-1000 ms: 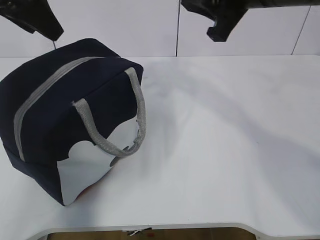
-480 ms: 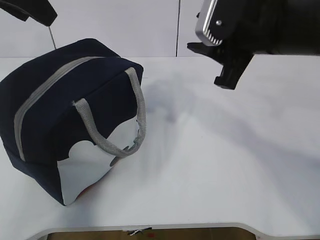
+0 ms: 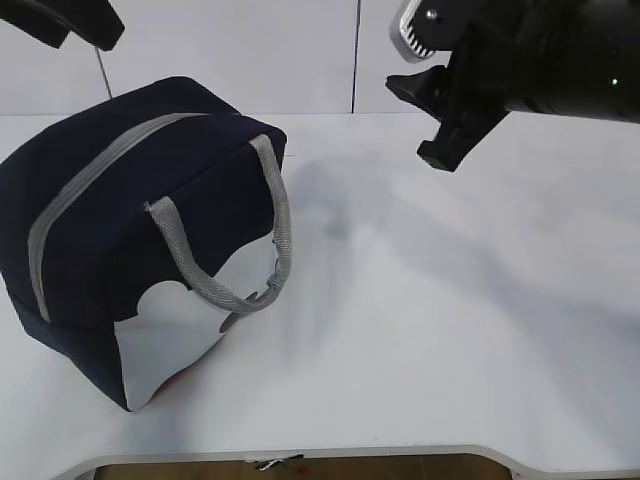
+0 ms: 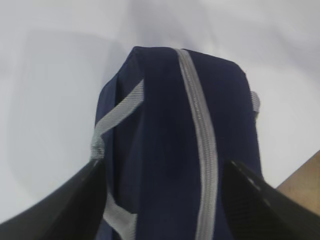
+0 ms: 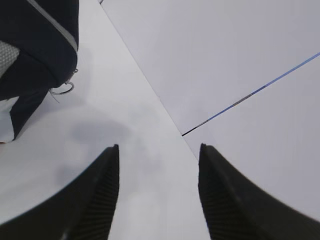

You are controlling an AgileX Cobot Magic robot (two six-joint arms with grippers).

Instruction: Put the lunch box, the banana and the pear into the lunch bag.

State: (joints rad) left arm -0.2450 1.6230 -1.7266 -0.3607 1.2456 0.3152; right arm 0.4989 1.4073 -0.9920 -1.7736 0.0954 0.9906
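Note:
The navy lunch bag (image 3: 110,220) stands on the white table (image 3: 450,300) at the left, its grey zipper (image 3: 75,195) shut and its grey handle (image 3: 215,260) hanging over the white side panel. It also takes up the middle and lower part of the left wrist view (image 4: 175,140). My left gripper (image 4: 162,197) is open, high above the bag's top; in the exterior view only part of it shows at the top left (image 3: 70,20). My right gripper (image 3: 440,120) hangs open and empty above the table's far right; its jaws are apart in the right wrist view (image 5: 159,170). The lunch box, banana and pear are out of view.
The bag's ring pull (image 5: 62,88) lies on the table by the bag's end. A white wall (image 3: 250,50) runs behind the table. The table's front edge (image 3: 300,458) is near the bottom of the exterior view.
My right arm has come down and forward from the top edge into view, then shifted slightly up and right. My left gripper moved a little at the top left. The bag has not moved.

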